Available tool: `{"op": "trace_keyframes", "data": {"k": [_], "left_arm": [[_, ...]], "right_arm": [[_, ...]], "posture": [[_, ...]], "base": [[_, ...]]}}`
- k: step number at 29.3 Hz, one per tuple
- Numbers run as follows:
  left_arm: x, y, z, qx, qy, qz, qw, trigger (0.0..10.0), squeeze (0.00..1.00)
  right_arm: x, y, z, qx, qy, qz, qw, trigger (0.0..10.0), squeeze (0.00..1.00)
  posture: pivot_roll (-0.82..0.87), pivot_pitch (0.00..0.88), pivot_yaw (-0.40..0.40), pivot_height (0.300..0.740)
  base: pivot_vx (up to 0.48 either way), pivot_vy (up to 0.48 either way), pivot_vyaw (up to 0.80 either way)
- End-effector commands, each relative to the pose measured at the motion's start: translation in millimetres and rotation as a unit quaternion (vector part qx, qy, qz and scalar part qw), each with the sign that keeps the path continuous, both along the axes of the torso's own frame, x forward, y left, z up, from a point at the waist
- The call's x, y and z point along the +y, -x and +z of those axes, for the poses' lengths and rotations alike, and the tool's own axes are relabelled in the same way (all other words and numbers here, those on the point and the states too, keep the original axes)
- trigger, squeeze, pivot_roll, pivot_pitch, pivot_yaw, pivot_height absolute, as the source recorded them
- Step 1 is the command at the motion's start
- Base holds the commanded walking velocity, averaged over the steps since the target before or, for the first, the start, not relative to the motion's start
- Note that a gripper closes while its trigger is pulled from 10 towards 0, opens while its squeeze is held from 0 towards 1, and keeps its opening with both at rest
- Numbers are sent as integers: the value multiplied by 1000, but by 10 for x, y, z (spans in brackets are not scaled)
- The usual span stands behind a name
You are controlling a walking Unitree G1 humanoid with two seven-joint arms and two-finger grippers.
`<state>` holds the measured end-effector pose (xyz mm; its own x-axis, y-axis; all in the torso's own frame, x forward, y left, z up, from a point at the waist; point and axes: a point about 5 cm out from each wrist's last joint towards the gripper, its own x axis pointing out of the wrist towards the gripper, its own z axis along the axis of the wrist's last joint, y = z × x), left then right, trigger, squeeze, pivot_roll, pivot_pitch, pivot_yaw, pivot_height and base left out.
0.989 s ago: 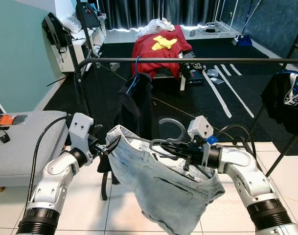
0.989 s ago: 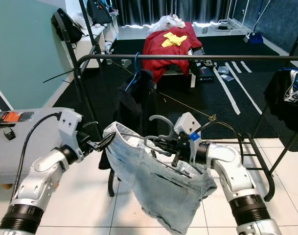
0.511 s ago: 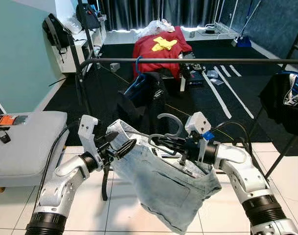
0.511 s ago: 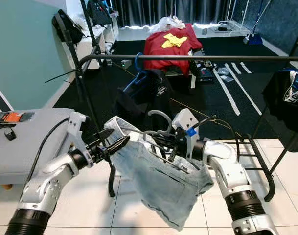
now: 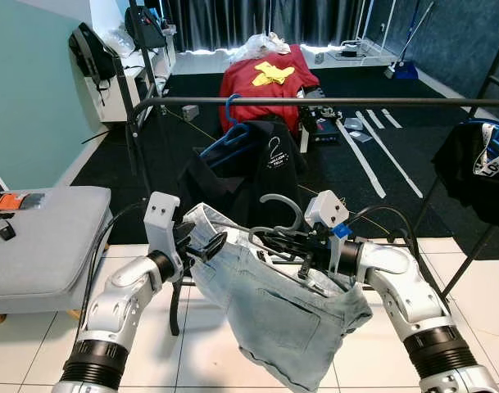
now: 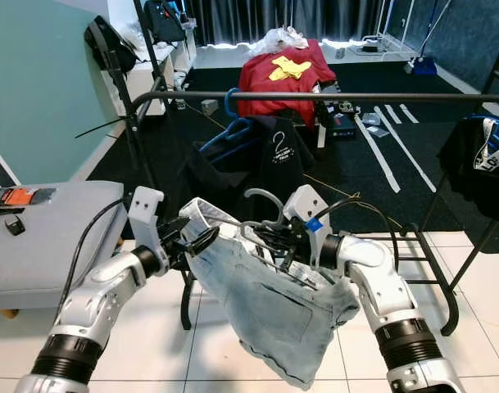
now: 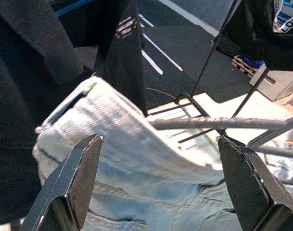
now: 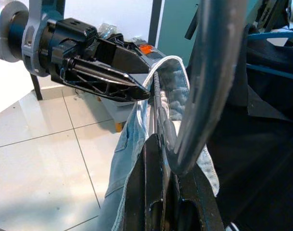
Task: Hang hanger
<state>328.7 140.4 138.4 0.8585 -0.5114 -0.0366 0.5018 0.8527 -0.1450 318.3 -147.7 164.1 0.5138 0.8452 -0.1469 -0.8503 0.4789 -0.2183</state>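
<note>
Light blue denim shorts [image 5: 282, 319] hang on a grey hanger [image 5: 288, 203] in front of me, below the black clothes rail [image 5: 356, 101]. My right gripper [image 5: 275, 242] is shut on the hanger's neck, just under the hook, as the right wrist view shows [image 8: 168, 178]. My left gripper [image 5: 206, 245] is at the left end of the waistband. It stands open, with its fingers [image 7: 79, 168] spread wide on either side of the denim edge [image 7: 132, 144] and not pressing it. The hook is lower than the rail and nearer to me.
A black shirt [image 5: 261, 160] on a blue hanger [image 5: 226, 135] hangs on the rail just behind the shorts. Another dark garment [image 5: 478, 160] hangs at the right. A grey bench [image 5: 36, 237] stands at the left, and the rack's upright [image 5: 138, 147] and foot bars [image 6: 433, 262] are low down.
My left gripper has let go of the waistband edge, opened and shifted right along it. The black shirt on the rail has swung right, showing a white print. The hanger has barely moved.
</note>
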Motion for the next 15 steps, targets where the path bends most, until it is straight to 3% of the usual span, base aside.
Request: {"op": "trace_keyframes", "data": {"k": [1,4,8,15], "left_arm": [[-56,5,-14,11,4,-12,1000,10000,0],[-65,-2,-72,29,-32,-2,999,10000,0],[15,-59,-173,61,-85,49,993,10000,0],[62,-99,-211,67,-110,74,989,10000,0]], "right_arm": [[71,-2,86,-25,5,18,999,10000,0],[78,-3,80,-28,11,20,999,10000,0],[94,10,79,-30,16,24,999,10000,0],[108,18,88,-32,18,28,999,10000,0]], "posture": [[-9,0,52,740],[-10,5,52,740],[-9,9,52,740],[-10,13,55,740]], "base": [[0,0,0],[0,0,0],[0,0,0],[0,0,0]]}}
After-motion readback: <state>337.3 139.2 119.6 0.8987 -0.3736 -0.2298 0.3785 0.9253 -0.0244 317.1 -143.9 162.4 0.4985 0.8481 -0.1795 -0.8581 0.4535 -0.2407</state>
